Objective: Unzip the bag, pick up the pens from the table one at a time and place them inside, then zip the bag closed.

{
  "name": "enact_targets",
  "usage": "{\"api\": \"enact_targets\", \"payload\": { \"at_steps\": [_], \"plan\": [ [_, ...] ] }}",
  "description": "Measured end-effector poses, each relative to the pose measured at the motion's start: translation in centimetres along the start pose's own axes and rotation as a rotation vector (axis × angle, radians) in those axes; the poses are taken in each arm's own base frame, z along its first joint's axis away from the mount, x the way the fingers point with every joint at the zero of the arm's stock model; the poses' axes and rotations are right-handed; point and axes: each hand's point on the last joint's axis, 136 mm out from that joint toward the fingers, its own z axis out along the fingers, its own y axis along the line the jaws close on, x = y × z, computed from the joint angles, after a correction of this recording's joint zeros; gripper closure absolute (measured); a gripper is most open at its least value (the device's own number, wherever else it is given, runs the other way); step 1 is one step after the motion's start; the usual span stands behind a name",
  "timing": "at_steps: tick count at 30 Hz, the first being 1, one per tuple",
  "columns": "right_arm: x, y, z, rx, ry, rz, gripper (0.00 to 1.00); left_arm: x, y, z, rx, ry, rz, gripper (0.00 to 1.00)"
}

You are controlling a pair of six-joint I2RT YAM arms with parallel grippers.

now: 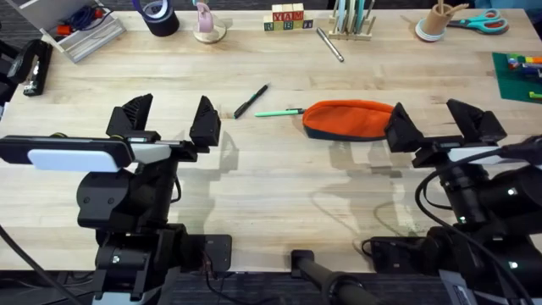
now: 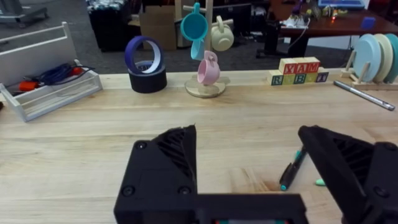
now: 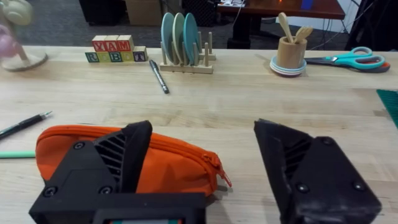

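My left tool (image 1: 169,121) hangs over the light wooden counter (image 1: 279,182) at the left, its two black fingers spread wide with nothing between them. From my left wrist I see bare planks under the spread fingers (image 2: 168,162), and beyond them a roll of blue tape (image 2: 145,64) and a small mug stand (image 2: 206,68) near the far edge.

Just right of that tool lies the black pen (image 1: 251,100), angled on the wood, and beside it the thin green pen (image 1: 279,112), its tip pointing toward the bag. The silver-grey pen (image 1: 330,45) lies well apart, near the far edge by the lettered blocks (image 1: 287,17) and the plate rack (image 1: 353,19).

The orange bag (image 1: 349,119) rests on its navy base at the middle of the counter, its zipper running along the top and looking closed.

My right tool (image 1: 434,124) sits just beside the bag's right end, fingers spread apart and empty; one finger (image 3: 124,155) stands in front of the orange fabric. Teal-handled scissors (image 1: 478,23) lie at the far right corner.
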Motion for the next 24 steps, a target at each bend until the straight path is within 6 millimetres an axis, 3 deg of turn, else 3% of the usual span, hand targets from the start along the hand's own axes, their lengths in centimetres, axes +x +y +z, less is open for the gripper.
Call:
{"api": "enact_targets", "payload": {
  "at_steps": [24],
  "plan": [
    [-0.01, -0.35, -0.04, 0.021, 0.004, -0.007, 0.005, -0.45, -0.01, -0.01, 0.000, -0.017, 0.001, 0.007]
  ]
}}
